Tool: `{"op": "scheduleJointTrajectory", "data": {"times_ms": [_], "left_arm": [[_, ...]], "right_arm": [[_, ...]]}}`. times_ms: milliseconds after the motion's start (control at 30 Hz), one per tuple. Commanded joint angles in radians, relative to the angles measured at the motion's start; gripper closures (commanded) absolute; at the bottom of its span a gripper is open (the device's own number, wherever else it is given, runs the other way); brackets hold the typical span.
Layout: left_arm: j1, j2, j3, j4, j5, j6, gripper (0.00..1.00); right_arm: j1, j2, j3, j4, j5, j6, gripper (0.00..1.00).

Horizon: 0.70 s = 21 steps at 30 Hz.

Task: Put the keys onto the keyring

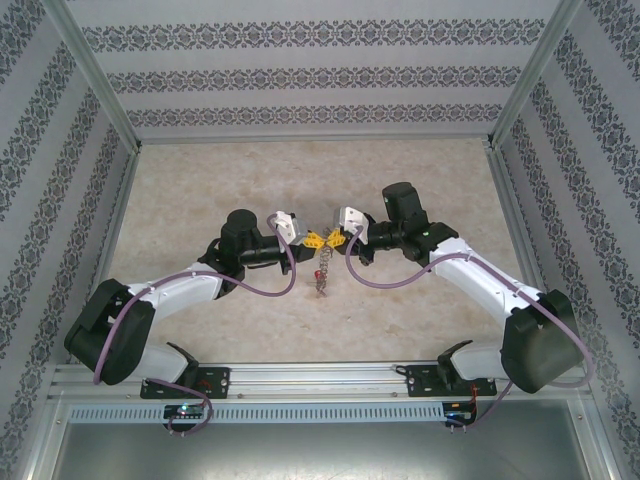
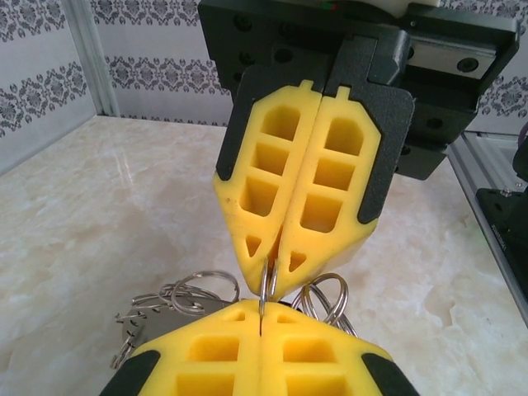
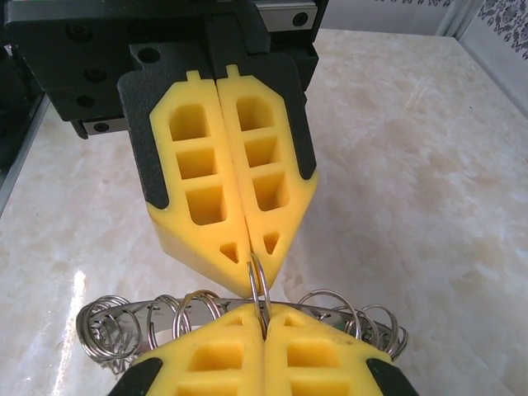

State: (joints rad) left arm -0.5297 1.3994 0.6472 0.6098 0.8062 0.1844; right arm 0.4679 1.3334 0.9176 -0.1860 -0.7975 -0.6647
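**Grippers tip to tip on keyring (image 1: pixel 320 280)**

L gripper (image 2: pixel 260 312) is clenched. Its yellow fingers (image 2: pixel 169 356) sit flush w/ no gap betw them, tips nipping a thin wire loop (image 2: pixel 266 287) on the keyring's rim. R gripper (image 2: pixel 270 264) comes at that same loop from the opp side. It is also clamped tight, fingers pressed together, so the two sets of tips nearly touch w/ just the wire showing betw them. R wrist view gives the mirror of this: own fingers low in frame, L gripper's above, one loop pinched by both.

Keyring itself is a flat grey band fringed w/ many small wire loops. It spreads to both sides of the pinched loop, just under the R gripper's fingers in the R wrist view. From the top cam it reads as a thin grey strand running from the fingertips toward the arm bases. Can't tell if it touches the tabletop (image 3: pixel 429 165) or hangs clear. Red speck (image 1: pixel 318 271) sits partway along the keyring, prob a key head, too small to be sure.

Both arms angle in to the keyring, L arm (image 1: pixel 170 295) from its left, R arm (image 1: pixel 480 280) from its right. Marble-look tabletop lies under the keyring. Patterned walls (image 1: pixel 320 80) stand well beyond it on three sides.
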Motion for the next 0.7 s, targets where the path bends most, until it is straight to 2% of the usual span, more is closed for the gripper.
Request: {"op": "scheduleJointTrajectory", "data": {"times_ms": [0,100,233,400,667], "left_arm": [[-0.006,-0.036,0.045,-0.111,0.009,0.081,0.81],[-0.008,-0.059,0.085,-0.240,0.014,0.168,0.78],[-0.008,-0.072,0.116,-0.335,0.000,0.230,0.70],[-0.009,-0.059,0.136,-0.361,0.023,0.251,0.69],[-0.015,-0.039,0.187,-0.417,0.055,0.288,0.72]], "right_arm": [[0.022,-0.032,0.059,-0.108,0.053,-0.077,1.00],[0.038,-0.034,0.107,-0.223,0.105,-0.117,1.00],[0.070,-0.028,0.175,-0.361,0.175,-0.157,1.00],[0.111,-0.016,0.225,-0.415,0.246,-0.160,1.00],[0.147,0.012,0.272,-0.437,0.277,-0.168,1.00]]}}
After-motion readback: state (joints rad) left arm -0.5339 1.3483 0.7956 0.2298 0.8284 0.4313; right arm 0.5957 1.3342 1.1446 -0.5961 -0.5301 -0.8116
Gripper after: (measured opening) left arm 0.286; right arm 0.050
